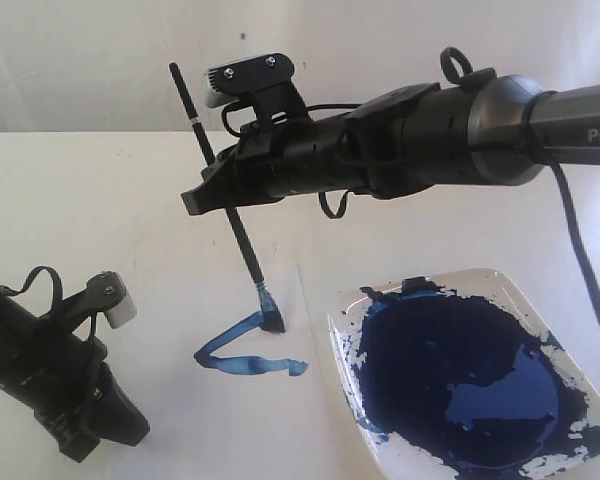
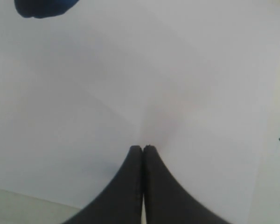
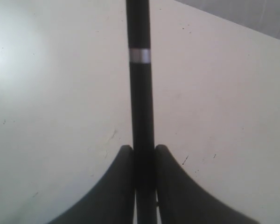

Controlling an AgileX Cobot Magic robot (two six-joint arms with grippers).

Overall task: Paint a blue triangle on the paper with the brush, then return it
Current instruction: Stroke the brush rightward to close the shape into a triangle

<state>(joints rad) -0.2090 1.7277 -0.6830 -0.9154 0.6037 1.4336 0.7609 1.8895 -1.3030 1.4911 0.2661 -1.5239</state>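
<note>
My right gripper (image 1: 208,195) is shut on the black handle of the brush (image 1: 235,225), which stands nearly upright. Its blue bristle tip (image 1: 270,318) touches the paper (image 1: 160,300) at the top of the blue triangle (image 1: 242,348). Two uneven blue strokes show there, meeting in a corner at the left. In the right wrist view the handle (image 3: 140,93) with its silver band runs straight out between the fingers of the right gripper (image 3: 143,149). My left gripper (image 1: 110,440) rests low at the front left, shut and empty (image 2: 143,148), over the paper (image 2: 130,84).
A white square paint tray (image 1: 580,385) holding a large dark blue paint pool (image 1: 460,385) sits right of the triangle. A dark blue patch (image 2: 44,7) shows at the edge of the left wrist view. The cream table (image 1: 80,180) lies beyond the paper.
</note>
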